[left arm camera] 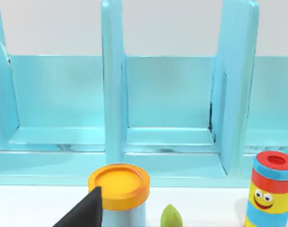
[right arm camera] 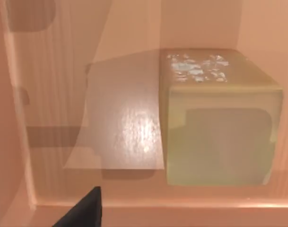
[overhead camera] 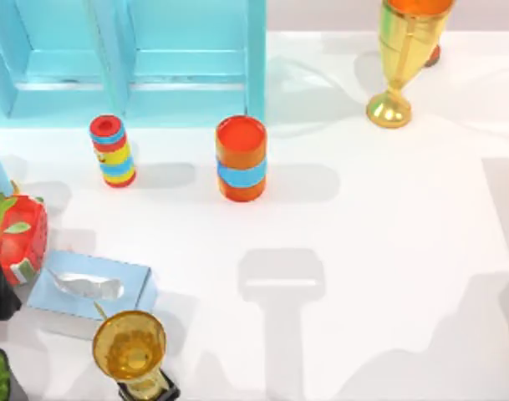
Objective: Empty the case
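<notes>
The case [overhead camera: 137, 58] is a light blue open shelf at the back left of the table. In the left wrist view its compartments [left arm camera: 167, 137] hold nothing. A striped toy cylinder with a smiling face [overhead camera: 113, 150] [left arm camera: 271, 189] stands just in front of it. An orange can with a blue band [overhead camera: 241, 158] stands to the toy's right. My left gripper [left arm camera: 84, 213] shows as a dark tip, low at the table's left edge, facing the case. A dark tip of my right gripper [right arm camera: 82, 210] sits before a pale block [right arm camera: 219, 118] on an orange-tinted surface.
A yellow-lidded blue tub [left arm camera: 119, 187] stands between the left gripper and the case. At the left are a red strawberry-print object [overhead camera: 20, 238] and a blue tissue box [overhead camera: 91, 288]. One gold goblet [overhead camera: 130, 351] stands front left, another [overhead camera: 400, 58] back right.
</notes>
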Tool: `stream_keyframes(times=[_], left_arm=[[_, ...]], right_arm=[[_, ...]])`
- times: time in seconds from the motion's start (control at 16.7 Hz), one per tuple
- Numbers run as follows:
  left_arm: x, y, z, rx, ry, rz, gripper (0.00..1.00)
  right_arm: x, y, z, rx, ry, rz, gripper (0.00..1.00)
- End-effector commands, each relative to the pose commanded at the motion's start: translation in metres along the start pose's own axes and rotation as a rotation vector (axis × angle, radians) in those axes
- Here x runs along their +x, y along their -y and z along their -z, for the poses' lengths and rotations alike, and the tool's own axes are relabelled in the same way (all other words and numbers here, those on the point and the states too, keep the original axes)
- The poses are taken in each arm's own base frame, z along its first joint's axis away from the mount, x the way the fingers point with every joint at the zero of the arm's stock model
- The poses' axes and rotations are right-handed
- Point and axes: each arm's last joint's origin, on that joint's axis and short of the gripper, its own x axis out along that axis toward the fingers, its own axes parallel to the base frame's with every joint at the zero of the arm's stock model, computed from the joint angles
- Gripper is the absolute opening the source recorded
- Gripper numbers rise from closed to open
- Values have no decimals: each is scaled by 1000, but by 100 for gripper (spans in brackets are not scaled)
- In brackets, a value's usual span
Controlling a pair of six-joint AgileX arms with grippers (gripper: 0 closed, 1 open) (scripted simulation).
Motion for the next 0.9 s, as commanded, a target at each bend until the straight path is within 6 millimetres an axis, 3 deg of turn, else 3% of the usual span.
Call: stream_keyframes(times=[0.12,0.72,0.9], left_arm=[[0,0,0,0,0,0,100],[0,0,0,0,0,0,100],[0,0,0,0,0,0,100]], right_arm=[[9,1,-1,4,-3,-2,100],[92,2,-1,3,0,0,100],[99,1,0,3,-2,-1,100]])
